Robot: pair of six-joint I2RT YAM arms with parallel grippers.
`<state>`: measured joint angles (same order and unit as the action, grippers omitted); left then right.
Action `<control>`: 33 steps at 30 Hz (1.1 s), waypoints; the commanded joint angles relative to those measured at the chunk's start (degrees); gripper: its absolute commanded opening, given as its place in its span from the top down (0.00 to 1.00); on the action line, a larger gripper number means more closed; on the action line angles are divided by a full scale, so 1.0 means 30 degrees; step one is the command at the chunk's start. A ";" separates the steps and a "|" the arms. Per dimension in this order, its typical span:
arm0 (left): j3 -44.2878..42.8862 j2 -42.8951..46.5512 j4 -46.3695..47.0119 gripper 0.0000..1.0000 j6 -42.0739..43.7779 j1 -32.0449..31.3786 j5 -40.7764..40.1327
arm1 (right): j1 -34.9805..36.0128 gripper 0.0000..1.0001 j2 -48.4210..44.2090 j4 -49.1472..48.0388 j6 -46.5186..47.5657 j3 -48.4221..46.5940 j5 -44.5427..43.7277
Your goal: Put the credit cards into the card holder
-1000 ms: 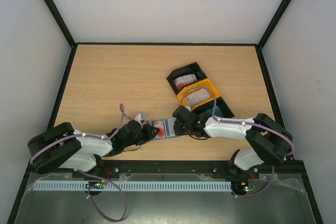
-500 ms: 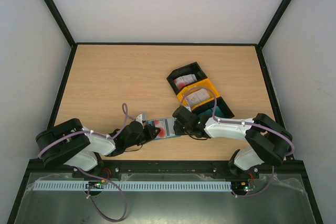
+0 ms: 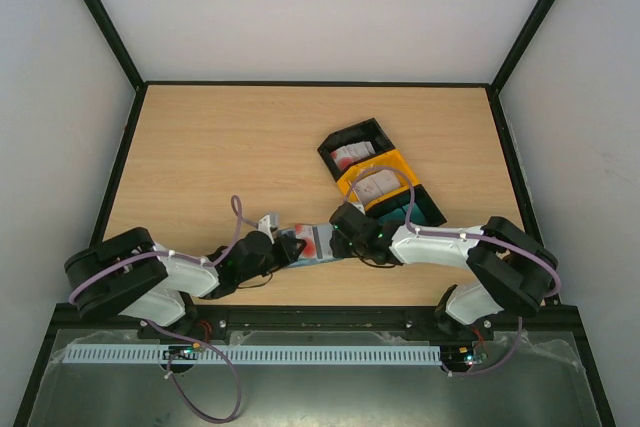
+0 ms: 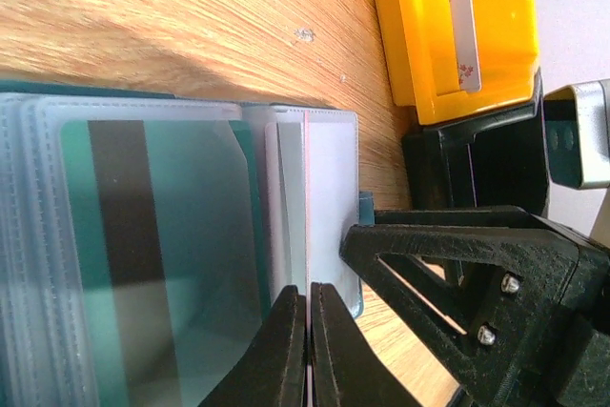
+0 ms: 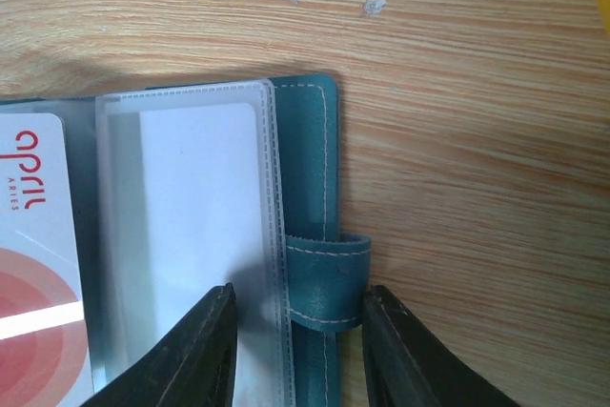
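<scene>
The card holder (image 3: 312, 244) lies open near the table's front edge, between my two grippers. Its teal cover (image 5: 305, 169) has a snap tab (image 5: 329, 278), and clear sleeves (image 4: 172, 235) lie inside. My left gripper (image 4: 309, 293) is shut on the edge of a white credit card (image 4: 329, 188) with a red line, which lies at the sleeve stack's edge. My right gripper (image 5: 297, 289) is open. It straddles the holder's tab edge, one finger over a sleeve, the other against the tab. The red-and-white card (image 5: 33, 264) sits in my left gripper.
A three-bin tray stands behind the right gripper: a black bin (image 3: 368, 134), a yellow bin (image 3: 399, 167) and a second black bin (image 3: 425, 209). The first black and the yellow bins each hold a card (image 3: 350, 155). Bare wood stretches to the left and to the far side.
The left arm has shifted slightly toward the holder, and the holder has nudged a little. The right gripper's jaws have narrowed a touch around the tab.
</scene>
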<state>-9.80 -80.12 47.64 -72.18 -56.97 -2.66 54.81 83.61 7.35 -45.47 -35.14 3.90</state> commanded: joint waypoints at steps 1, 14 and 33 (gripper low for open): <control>0.0045 0.0206 0.0006 0.97 0.0387 -0.0160 -0.0987 | 0.0130 0.65 0.0192 0.0626 -0.0281 0.0555 -0.0348; -0.0030 -0.1165 0.0788 0.97 -0.0050 -0.0199 -0.0605 | 0.0111 0.66 -0.0030 0.0243 -0.0617 0.0920 -0.0104; 0.0052 -0.1796 0.1573 0.97 -0.0667 -0.0749 -0.0874 | 0.0129 0.66 -0.0337 -0.0333 -0.1285 0.1609 0.0401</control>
<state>-9.80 -85.91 52.34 -73.80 -58.17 -3.70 54.78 82.46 3.92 -47.83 -32.67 4.14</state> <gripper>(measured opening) 0.030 0.342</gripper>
